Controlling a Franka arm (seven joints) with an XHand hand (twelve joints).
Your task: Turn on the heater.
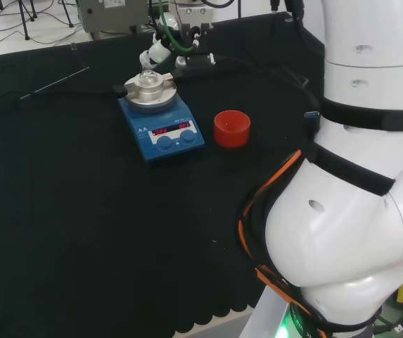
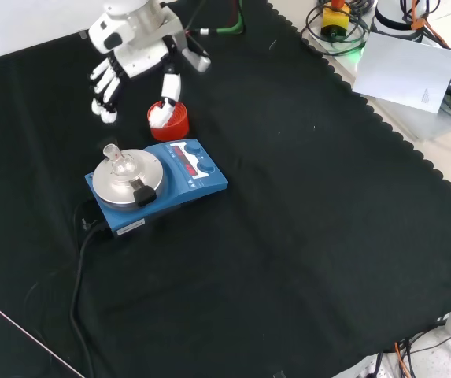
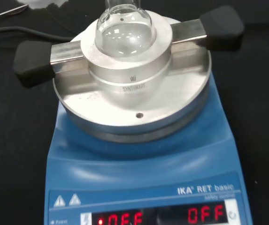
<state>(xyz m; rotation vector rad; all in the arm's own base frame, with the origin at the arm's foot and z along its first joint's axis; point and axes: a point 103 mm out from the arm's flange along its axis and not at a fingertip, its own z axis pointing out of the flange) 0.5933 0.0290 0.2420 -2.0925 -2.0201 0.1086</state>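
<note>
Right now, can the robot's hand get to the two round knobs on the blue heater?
Probably yes. In the front view the hand hangs open just beyond the heater. Its knobs are at the right end, bare on top. A red ring stands between them, low enough to pass over.

Wrist view: heater cut off at frame bottom, knobs out of frame; flask neck cut off at top. Front view: red cup partly behind hand. Flask contents: can't tell.
</note>
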